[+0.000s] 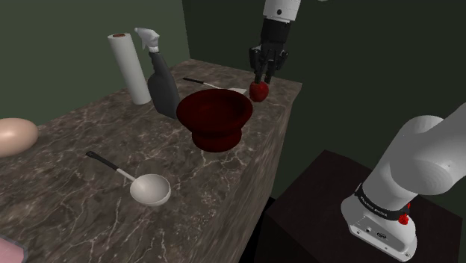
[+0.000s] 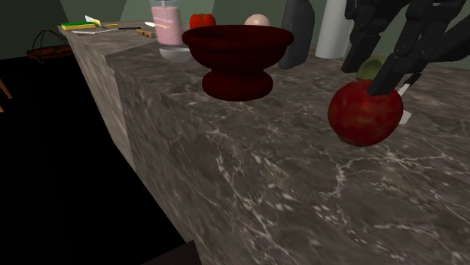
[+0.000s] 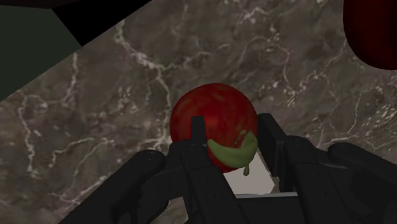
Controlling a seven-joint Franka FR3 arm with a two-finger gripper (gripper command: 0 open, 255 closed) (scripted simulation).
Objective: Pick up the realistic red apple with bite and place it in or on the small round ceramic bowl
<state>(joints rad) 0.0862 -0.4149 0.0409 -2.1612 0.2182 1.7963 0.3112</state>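
A red apple (image 1: pixel 258 91) (image 2: pixel 364 114) (image 3: pixel 213 118) with a green leaf at its top is at the marble counter's (image 1: pixel 112 149) corner nearest the arm. My black gripper (image 1: pixel 263 73) (image 2: pixel 380 75) (image 3: pixel 232 143) comes down on it from above. It is shut on the apple, and the fingers (image 3: pixel 198 135) clasp the apple's top on either side of the leaf. Whether the apple touches the counter I cannot tell. The dark red footed bowl (image 1: pixel 214 116) (image 2: pixel 237 53) (image 3: pixel 375 32) stands upright close by, to the shoulder view's left of the apple.
A paper towel roll (image 1: pixel 128 67) and a grey spray bottle (image 1: pixel 160 78) stand behind the bowl. A ladle (image 1: pixel 149 188) lies in front of it, and a pale egg shape (image 1: pixel 15 136) is at the far left. A small white flat piece (image 3: pixel 254 181) lies by the apple. A pink cup (image 2: pixel 169 26) stands beyond the bowl.
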